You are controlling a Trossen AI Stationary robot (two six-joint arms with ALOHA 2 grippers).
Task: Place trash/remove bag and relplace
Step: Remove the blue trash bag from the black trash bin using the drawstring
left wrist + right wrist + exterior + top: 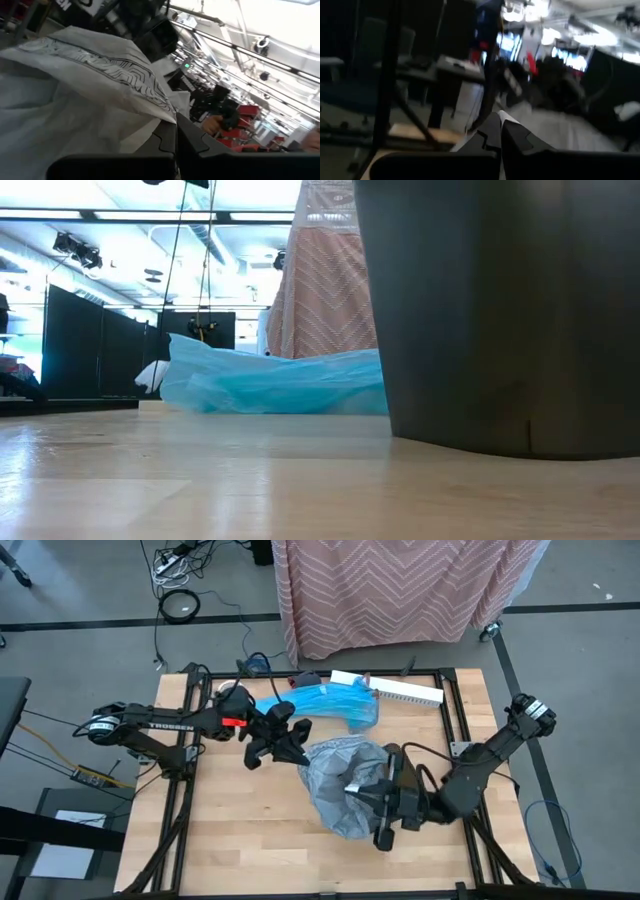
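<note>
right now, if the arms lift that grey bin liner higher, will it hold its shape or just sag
Probably sag: the grey bin liner hangs crumpled and wrinkly, so it looks thin and floppy. It seems light, being see-through film. The left gripper pinches a fold of it between shut fingers, so the smooth film might slip.

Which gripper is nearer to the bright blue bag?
Left. The left gripper, pinching the grey liner, sits just below the blue bag. The right gripper holds the liner farther away.
</note>
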